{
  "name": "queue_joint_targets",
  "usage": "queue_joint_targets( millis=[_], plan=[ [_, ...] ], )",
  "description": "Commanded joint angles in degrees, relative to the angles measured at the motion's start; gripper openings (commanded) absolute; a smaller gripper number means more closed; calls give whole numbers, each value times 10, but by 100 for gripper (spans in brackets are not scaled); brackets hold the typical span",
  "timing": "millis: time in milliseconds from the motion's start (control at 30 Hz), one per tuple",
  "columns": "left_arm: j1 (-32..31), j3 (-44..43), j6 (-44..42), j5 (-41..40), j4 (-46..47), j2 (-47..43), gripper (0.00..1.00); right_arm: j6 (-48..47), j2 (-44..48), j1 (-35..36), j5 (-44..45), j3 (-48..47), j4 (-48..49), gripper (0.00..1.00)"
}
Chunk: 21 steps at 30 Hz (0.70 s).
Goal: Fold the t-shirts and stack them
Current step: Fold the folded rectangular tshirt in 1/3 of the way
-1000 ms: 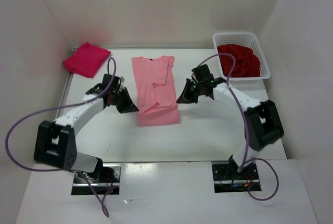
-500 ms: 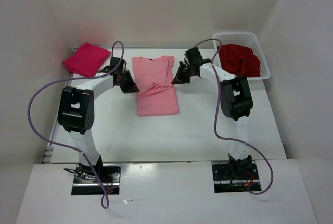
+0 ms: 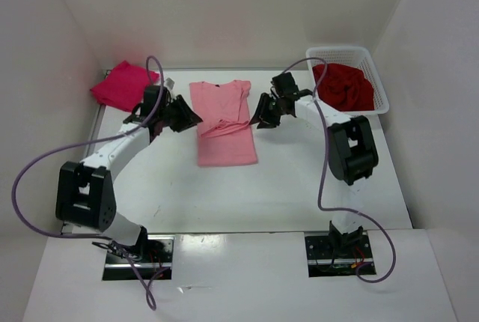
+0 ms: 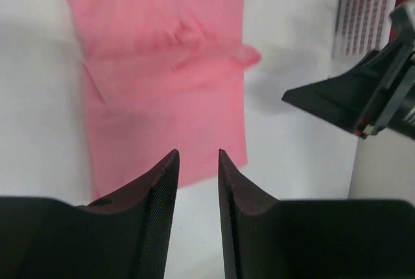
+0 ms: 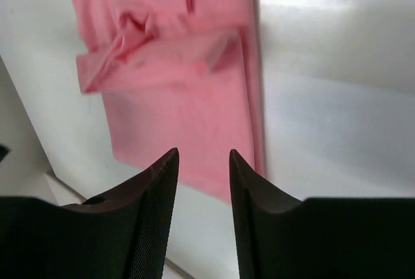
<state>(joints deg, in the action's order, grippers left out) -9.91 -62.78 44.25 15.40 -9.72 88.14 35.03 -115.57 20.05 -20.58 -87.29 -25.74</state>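
Observation:
The light pink t-shirt [image 3: 224, 138] lies flat in the middle of the table, with a fold ridge across it [image 4: 162, 65] [image 5: 175, 97]. My left gripper [image 3: 196, 120] [image 4: 198, 156] hovers open just off its left edge and holds nothing. Off the shirt's right edge my right gripper [image 3: 257, 121] [image 5: 202, 156] is open and empty too. It also shows in the left wrist view as the right gripper [image 4: 350, 100]. The crimson-magenta t-shirt [image 3: 123, 84] lies folded at the far left. The dark red t-shirt [image 3: 343, 86] is bunched in the basket.
A white lattice basket [image 3: 348, 53] stands at the far right corner. White walls close in the table at the left, back and right. Purple cables loop off both arms above the table.
Both grippers went from shut to open and let go of the pink t-shirt. They moved toward the far side along its edges, and the cloth now lies folded across the middle, its near hem farther back.

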Motion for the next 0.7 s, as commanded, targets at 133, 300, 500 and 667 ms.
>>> queue_joint_targets(
  millis=[133,300,500,667],
  plan=[
    [-75,133,80,24,95,12,36,7,68,50,10,140,59,15],
    [-80,112,52,-4,89,71,36,-16,5,60,10,134,40,11],
    [-114,160,58,-12,91,90,36,9,43,71,62,241,65,5],
    [-147,203,58,-18,70,60,36,48,92,97,51,345,75,4]
  ],
)
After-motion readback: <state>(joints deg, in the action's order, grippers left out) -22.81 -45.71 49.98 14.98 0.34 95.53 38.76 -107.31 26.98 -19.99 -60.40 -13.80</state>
